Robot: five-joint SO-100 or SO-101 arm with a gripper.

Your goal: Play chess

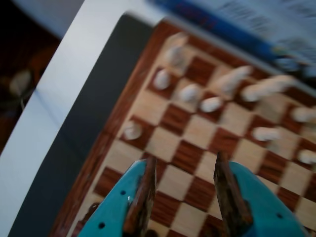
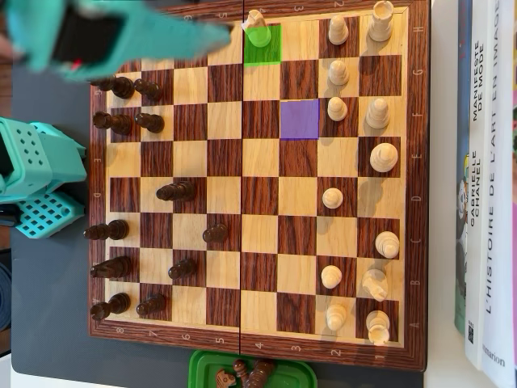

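Observation:
In the wrist view my teal gripper (image 1: 185,159) hangs open over the wooden chessboard (image 1: 111,123), with only bare squares between its brown fingers (image 1: 144,197). A lone white knight (image 1: 132,131) stands just ahead, by the board's left edge. Further white pieces (image 1: 212,103) are blurred beyond it. From overhead, the gripper (image 2: 230,32) is a blur at the board's top edge, beside a white knight (image 2: 257,20) on a green-marked square (image 2: 266,50). A purple-marked square (image 2: 300,119) lies lower right. Dark pieces (image 2: 121,85) fill the left side and white pieces (image 2: 383,156) the right.
The arm's teal base (image 2: 36,178) sits left of the board on a dark mat (image 2: 48,323). A green tray (image 2: 202,368) holding captured dark pieces lies below the board. Books (image 2: 485,186) lie along the right edge.

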